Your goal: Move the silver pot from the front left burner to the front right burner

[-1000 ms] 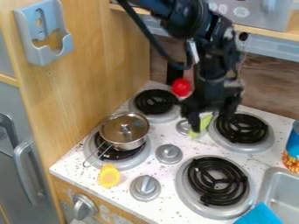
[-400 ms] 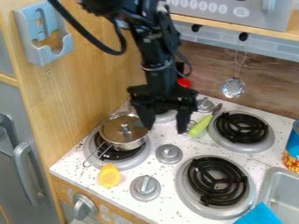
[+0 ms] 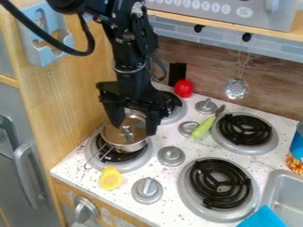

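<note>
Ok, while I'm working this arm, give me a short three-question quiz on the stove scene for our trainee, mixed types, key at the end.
1. True or false: the gripper is open, its fingers apart over the lidded pot.
2. Where does the green utensil lie?
A) in the sink
B) beside the back right burner
C) on the pot's lid
3. Fill in the colour: the perforated ladle hangs from a ____ hook.

Key: 1 true; 2 B; 3 black
</note>
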